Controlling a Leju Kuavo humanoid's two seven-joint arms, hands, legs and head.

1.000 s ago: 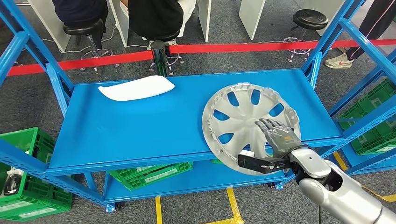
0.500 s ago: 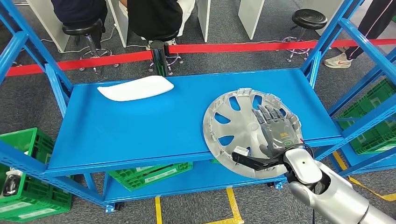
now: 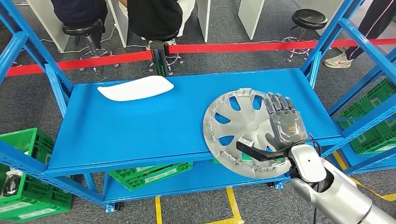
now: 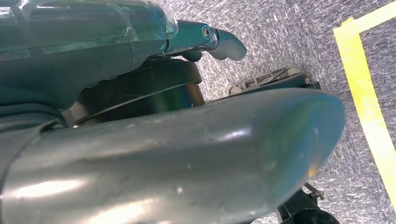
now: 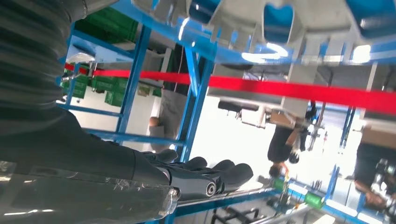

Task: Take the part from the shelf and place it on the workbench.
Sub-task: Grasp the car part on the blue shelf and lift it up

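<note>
A silver hubcap (image 3: pixel 238 121) lies on the blue shelf (image 3: pixel 140 126) at its front right, its near rim hanging over the shelf's front edge. My right hand (image 3: pixel 285 126) is stretched out flat over the hubcap's right side, with the wrist camera's bracket reaching left across the near rim. In the right wrist view the straight fingers (image 5: pixel 210 175) stand a little apart from the hubcap (image 5: pixel 299 14), with nothing gripped. My left hand (image 4: pixel 187 154) hangs over the grey floor with a finger held straight and nothing in it.
A white curved panel (image 3: pixel 135 87) lies at the shelf's back left. Blue uprights (image 3: pixel 327 42) frame the shelf. Green crates stand below left (image 3: pixel 23 186) and on the right rack (image 3: pixel 373 126). Behind a red barrier tape (image 3: pixel 233 47) people sit on stools.
My right hand has risen over the hubcap's right side. The hubcap has turned and shifted slightly.
</note>
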